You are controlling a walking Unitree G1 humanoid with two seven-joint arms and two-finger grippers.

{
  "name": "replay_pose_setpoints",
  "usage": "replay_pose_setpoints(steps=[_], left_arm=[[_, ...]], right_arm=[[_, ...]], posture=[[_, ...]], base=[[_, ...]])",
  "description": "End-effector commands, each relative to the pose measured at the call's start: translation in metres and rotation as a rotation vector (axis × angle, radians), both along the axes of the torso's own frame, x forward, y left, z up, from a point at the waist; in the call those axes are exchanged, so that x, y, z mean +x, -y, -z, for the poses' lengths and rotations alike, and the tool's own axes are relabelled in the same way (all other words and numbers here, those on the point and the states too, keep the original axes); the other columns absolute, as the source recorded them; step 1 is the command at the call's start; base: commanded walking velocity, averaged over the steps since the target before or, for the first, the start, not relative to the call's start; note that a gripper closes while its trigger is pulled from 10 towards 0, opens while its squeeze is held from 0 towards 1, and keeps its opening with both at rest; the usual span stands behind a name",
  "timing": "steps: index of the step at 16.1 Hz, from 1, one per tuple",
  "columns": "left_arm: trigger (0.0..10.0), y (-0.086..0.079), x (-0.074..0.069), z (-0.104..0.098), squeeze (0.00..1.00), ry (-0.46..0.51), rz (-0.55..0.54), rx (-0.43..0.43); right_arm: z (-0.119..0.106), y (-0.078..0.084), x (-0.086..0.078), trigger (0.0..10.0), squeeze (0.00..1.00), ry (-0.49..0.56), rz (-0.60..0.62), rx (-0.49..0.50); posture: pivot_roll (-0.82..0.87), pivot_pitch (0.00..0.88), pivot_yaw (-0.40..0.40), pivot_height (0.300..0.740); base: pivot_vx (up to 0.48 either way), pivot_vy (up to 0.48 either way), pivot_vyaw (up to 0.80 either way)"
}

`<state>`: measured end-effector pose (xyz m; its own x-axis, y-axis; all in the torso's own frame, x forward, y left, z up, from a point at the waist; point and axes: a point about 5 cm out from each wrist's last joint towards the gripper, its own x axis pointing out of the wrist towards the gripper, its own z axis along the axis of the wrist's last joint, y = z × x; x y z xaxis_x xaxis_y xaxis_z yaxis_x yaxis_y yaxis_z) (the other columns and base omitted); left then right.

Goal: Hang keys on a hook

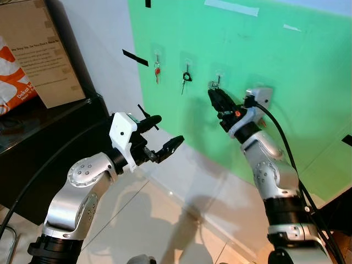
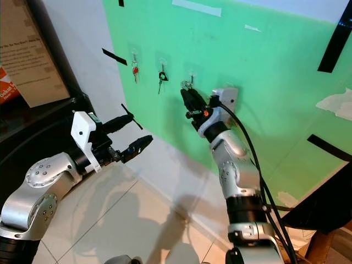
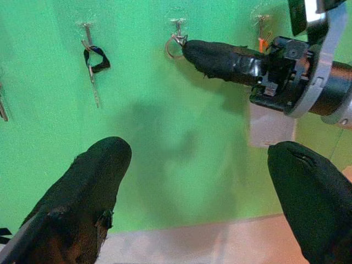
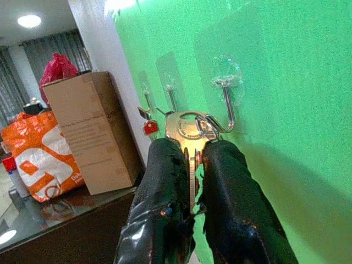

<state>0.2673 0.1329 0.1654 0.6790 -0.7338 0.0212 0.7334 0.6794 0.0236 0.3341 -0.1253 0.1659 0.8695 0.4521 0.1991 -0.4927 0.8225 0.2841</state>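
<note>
A green board point(image 1: 286, 82) on the wall carries a row of clear hooks. A red-tagged key point(image 1: 157, 70) hangs on the first and a black-tagged key point(image 1: 187, 77) on the second. My right gripper point(image 1: 212, 94) is raised to the third hook point(image 4: 226, 107), shut on a brass-gold key point(image 4: 190, 132). The key's ring point(image 3: 173, 48) touches the hook's wire; I cannot tell whether it is looped over it. My left gripper point(image 1: 168, 130) hovers open and holding nothing, lower and to the left, away from the board.
A dark cabinet point(image 1: 49, 132) stands at the left, bearing a cardboard box point(image 1: 41, 49) and an orange bag point(image 1: 14, 77). Black tape strips point(image 1: 135, 57) mark the wall. Pale tiled floor point(image 1: 165, 220) lies below the arms.
</note>
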Motion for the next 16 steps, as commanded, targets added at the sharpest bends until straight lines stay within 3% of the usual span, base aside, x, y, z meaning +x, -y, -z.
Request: replay_pose_setpoints(steps=[1, 11, 16], left_arm=[[10.0, -0.001, 0.0, -0.01, 0.0, 0.035, 0.008, 0.003], [10.0, 0.001, -0.001, -0.007, 0.0, 0.024, 0.012, 0.011], [10.0, 0.001, -0.001, -0.007, 0.0, 0.025, 0.013, 0.014]], right_arm=[[-0.007, 0.006, -0.002, 10.0, 0.0, 0.032, 0.021, 0.021], [0.01, 0.011, -0.012, 10.0, 0.0, -0.025, 0.031, -0.006], [0.005, 0.011, -0.012, 10.0, 0.0, -0.006, 0.022, 0.002]], posture=[[0.01, 0.0, 0.076, 0.74], [0.0, 0.0, 0.075, 0.74], [0.0, 0.0, 0.074, 0.74]], base=[[0.0, 0.0, 0.0], [0.0, 0.0, 0.0], [0.0, 0.0, 0.0]])
